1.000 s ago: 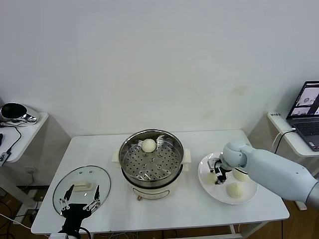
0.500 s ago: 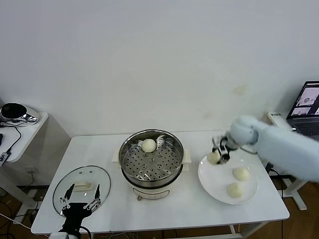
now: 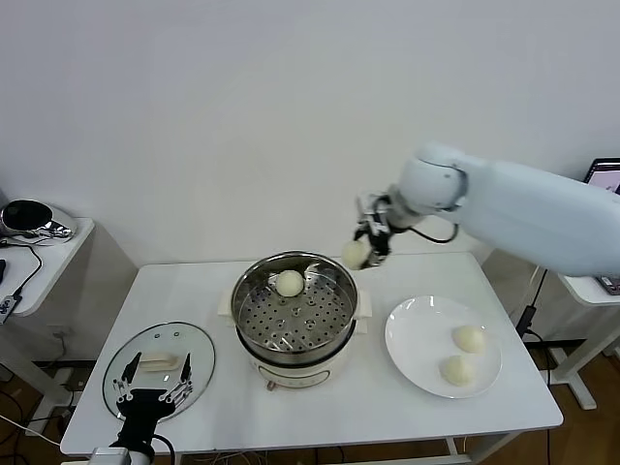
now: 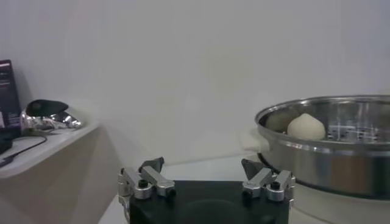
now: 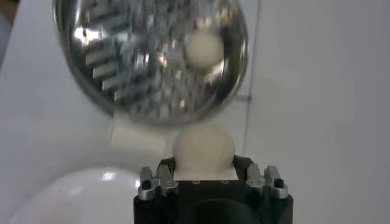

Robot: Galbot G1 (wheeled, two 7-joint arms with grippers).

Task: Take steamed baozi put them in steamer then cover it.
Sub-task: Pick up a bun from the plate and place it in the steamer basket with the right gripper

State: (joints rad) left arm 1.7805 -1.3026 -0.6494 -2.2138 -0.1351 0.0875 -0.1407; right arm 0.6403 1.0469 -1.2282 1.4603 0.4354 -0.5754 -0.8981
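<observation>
The right claw (image 3: 371,237) is raised above the bench (image 3: 504,407), just beyond the far right rim of the steamer (image 3: 295,315), and it is clamped on one bun (image 3: 356,252). In the right wrist view that bun (image 5: 203,148) sits between the two fingers, filling the gap, with the steamer (image 5: 152,55) beyond it. The held bun hangs in the air just outside the pot's rim, not over the perforated tray. A second bun (image 3: 290,283) lies on the tray inside the steamer, toward its far side; the left wrist view shows the same bun (image 4: 306,127) resting above the pot's metal wall. Two more buns remain on the white plate (image 3: 417,339) to the right of the steamer: one (image 3: 469,338) nearer the plate's right edge, the other (image 3: 454,369) nearer the front; they lie close together but apart. The glass lid (image 3: 160,356) lies flat on the bench at the front left, well apart from the steamer, with its cream handle (image 3: 156,364) facing up. The left claw (image 3: 150,392) hangs at the front edge of the lid, its fingers spread apart and holding nothing; the left wrist view confirms the gap between the fingers (image 4: 146,181).
</observation>
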